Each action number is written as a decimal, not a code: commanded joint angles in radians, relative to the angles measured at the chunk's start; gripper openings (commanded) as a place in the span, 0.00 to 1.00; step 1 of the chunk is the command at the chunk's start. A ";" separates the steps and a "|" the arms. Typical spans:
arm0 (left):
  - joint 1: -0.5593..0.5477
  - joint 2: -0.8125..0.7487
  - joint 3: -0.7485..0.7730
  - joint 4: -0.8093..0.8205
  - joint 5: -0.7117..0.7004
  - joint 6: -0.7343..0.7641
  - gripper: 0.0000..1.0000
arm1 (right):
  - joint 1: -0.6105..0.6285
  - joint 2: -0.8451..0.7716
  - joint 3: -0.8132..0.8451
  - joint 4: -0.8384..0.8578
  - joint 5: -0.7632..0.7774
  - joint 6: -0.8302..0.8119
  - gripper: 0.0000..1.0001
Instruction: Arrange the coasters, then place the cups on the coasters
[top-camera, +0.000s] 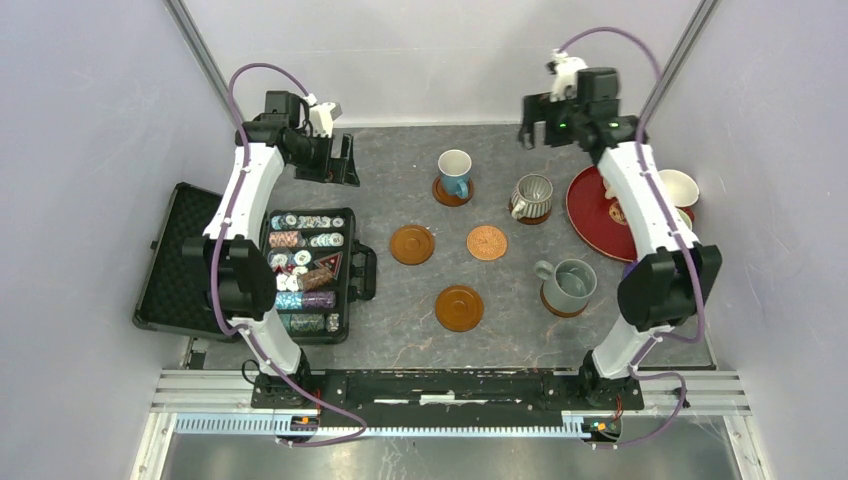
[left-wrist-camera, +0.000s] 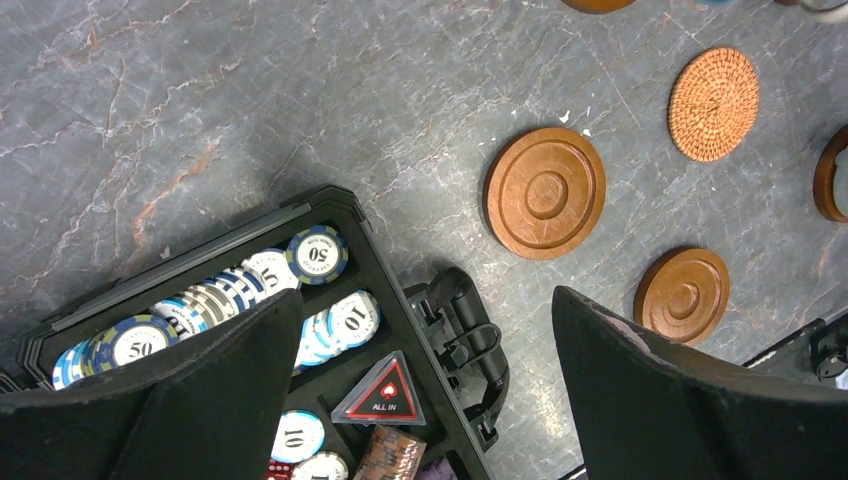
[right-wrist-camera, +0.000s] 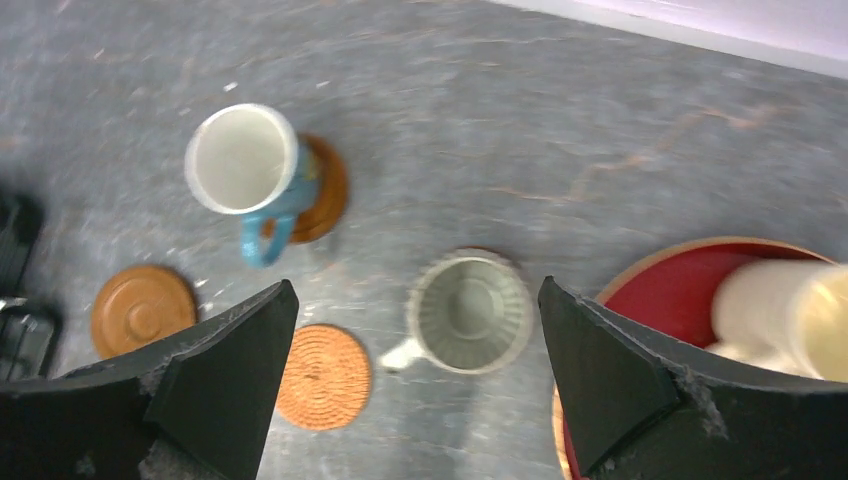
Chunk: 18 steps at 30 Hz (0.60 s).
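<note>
Three cups stand on coasters: a blue cup (top-camera: 455, 172) (right-wrist-camera: 243, 160), a ribbed grey-white cup (top-camera: 531, 196) (right-wrist-camera: 470, 312) and a grey-blue cup (top-camera: 570, 282). Two glossy brown coasters (top-camera: 412, 244) (top-camera: 459, 308) and the patterned copper-orange coaster (top-camera: 487, 242) (right-wrist-camera: 323, 376) lie bare. A cream-yellow cup (top-camera: 680, 190) (right-wrist-camera: 785, 310) sits on the red tray. My right gripper (top-camera: 535, 127) (right-wrist-camera: 418, 290) hangs open high above the ribbed cup, holding nothing. My left gripper (top-camera: 338, 160) (left-wrist-camera: 425, 300) is open and empty over the poker case's corner, with bare coasters (left-wrist-camera: 546, 192) (left-wrist-camera: 682, 295) to its right.
An open black poker-chip case (top-camera: 310, 272) (left-wrist-camera: 380, 250) fills the left side, its lid (top-camera: 175, 260) laid flat further left. The large dark red tray (top-camera: 600, 215) (right-wrist-camera: 680, 290) lies at the right, partly under the right arm. Walls close in on both sides.
</note>
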 joint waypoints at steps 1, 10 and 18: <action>0.005 -0.045 -0.003 0.063 0.042 -0.005 1.00 | -0.183 -0.021 -0.005 -0.036 -0.050 -0.019 0.98; 0.005 -0.009 0.001 0.083 0.049 -0.032 1.00 | -0.390 0.003 -0.133 -0.113 0.226 0.070 0.88; 0.005 -0.002 0.018 0.082 0.015 -0.018 1.00 | -0.392 0.178 -0.048 -0.078 0.407 0.163 0.79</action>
